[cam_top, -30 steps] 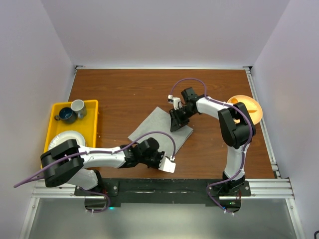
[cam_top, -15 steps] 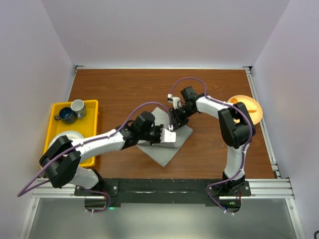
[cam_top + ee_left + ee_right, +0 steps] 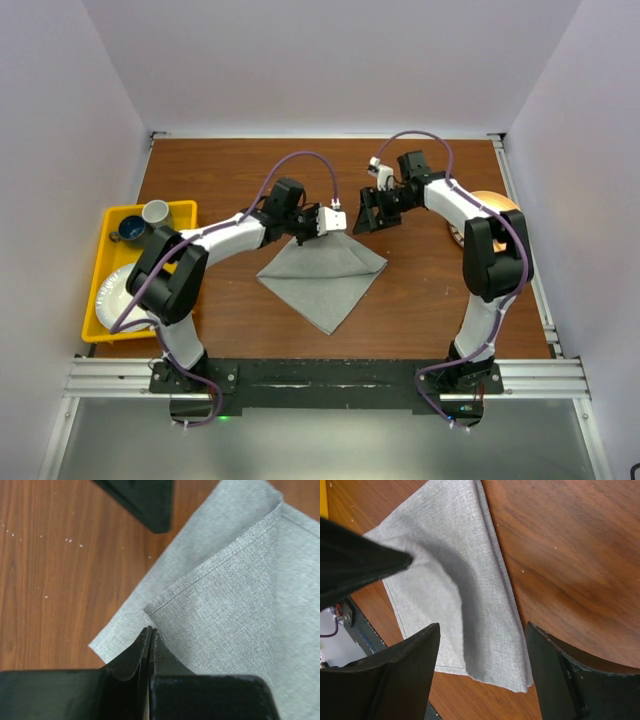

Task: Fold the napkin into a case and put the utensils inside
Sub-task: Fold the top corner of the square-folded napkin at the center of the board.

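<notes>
— What's at the left?
— A yellow tray [image 3: 188,225] of dishes. Next, the left gripper [image 3: 322,222] is clamped on a corner of the napkin's [image 3: 325,285] top layer.
— And the napkin?
— Doubled over, mid-table. The right gripper [image 3: 365,215] hangs spread wide over its edge, grasping nothing. An orange plate [image 3: 497,199] lies farther right.

This is looking like a robot lab. A left robot arm [image 3: 225,236] and a right robot arm [image 3: 490,262] are sitting on a metal rail [image 3: 100,378] at the edge of a brown wooden table [image 3: 230,165]. Plain white walls [image 3: 330,60] are standing around it like a box. Purple wires [image 3: 298,155] are looping off the arms.
</notes>
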Controlling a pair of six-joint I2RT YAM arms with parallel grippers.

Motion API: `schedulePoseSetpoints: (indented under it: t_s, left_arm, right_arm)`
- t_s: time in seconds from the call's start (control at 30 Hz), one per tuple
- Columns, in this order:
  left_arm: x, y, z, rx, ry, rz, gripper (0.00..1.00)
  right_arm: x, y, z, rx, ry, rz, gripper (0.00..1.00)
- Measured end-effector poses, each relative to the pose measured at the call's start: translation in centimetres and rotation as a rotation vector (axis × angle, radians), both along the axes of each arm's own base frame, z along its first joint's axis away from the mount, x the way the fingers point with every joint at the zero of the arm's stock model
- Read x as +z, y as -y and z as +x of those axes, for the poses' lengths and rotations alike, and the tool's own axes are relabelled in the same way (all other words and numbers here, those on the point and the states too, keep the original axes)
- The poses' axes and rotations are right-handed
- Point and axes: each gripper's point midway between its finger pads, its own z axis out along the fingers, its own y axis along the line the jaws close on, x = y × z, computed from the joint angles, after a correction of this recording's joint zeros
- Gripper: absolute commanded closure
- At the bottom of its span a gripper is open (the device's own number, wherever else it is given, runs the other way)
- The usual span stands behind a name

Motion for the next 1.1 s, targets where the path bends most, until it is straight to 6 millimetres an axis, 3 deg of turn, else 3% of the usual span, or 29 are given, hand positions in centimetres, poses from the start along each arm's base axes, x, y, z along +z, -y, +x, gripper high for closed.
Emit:
schedulePoseSetpoints:
  t_s: [0.3,0.47,0.77,1.1]
  left_arm:
    - [-1.7,-0.6,2.8,0.036,-0.01,0.003,1.0]
    - [-2.2,-1.0,4.6,0.066,0.006,-0.002,1.0]
    - [-1.8,-1.3,5.7,0.085,0.029,-0.008,1.0]
    - [-2.3,-2.0,6.2,0.113,0.026,0.008,1.0]
  right_arm:
    - [-0.2,-0.7,-0.6,0.022,-0.005,-0.001,0.28]
    - [-0.2,-0.7,-0.6,0.034,0.003,-0.005,0.34]
    - [-0.7,-0.5,-0.9,0.051,-0.001,-0.016,0.41]
    - [-1.2,-0.2,-1.3,0.064,-0.011,-0.032,0.41]
